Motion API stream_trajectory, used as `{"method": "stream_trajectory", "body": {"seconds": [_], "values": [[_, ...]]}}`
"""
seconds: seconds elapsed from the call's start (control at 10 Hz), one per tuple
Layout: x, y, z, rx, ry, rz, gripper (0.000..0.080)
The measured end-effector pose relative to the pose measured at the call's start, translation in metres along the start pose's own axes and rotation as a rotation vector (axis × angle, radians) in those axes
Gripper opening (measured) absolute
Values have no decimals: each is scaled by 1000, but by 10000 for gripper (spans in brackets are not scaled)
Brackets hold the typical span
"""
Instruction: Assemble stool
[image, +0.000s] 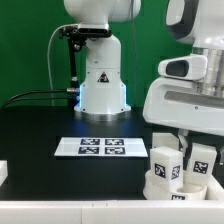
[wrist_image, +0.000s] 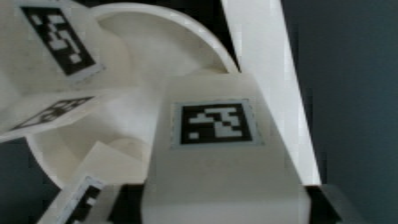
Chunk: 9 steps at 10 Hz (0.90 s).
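Observation:
The round white stool seat lies at the front on the exterior view's right. Two white legs with square tags stand in it, one on the left and one on the right. My gripper hangs straight above the seat, around the right leg. In the wrist view its dark fingers press both sides of a tagged white leg, and the gripper is shut on it. The seat's curved rim and other tagged legs show behind it.
The marker board lies flat on the black table in the middle. The arm's white base stands behind it, with cables on the exterior view's left. A small white part sits at the left edge.

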<state>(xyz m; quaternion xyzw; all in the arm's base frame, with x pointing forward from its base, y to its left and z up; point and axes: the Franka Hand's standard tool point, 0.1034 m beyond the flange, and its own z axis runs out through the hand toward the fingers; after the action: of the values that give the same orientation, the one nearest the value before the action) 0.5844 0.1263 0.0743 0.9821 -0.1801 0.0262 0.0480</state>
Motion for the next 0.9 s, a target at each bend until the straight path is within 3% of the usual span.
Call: {"method": "stream_trajectory", "body": {"seconds": [0.3, 0.4, 0.6, 0.9], "values": [[-1, 4, 0, -7, 0, 362, 334], [-1, 5, 0, -3, -2, 498, 334], [0, 7, 1, 29, 2, 849, 334], [0, 8, 2, 33, -8, 1024, 334]]}}
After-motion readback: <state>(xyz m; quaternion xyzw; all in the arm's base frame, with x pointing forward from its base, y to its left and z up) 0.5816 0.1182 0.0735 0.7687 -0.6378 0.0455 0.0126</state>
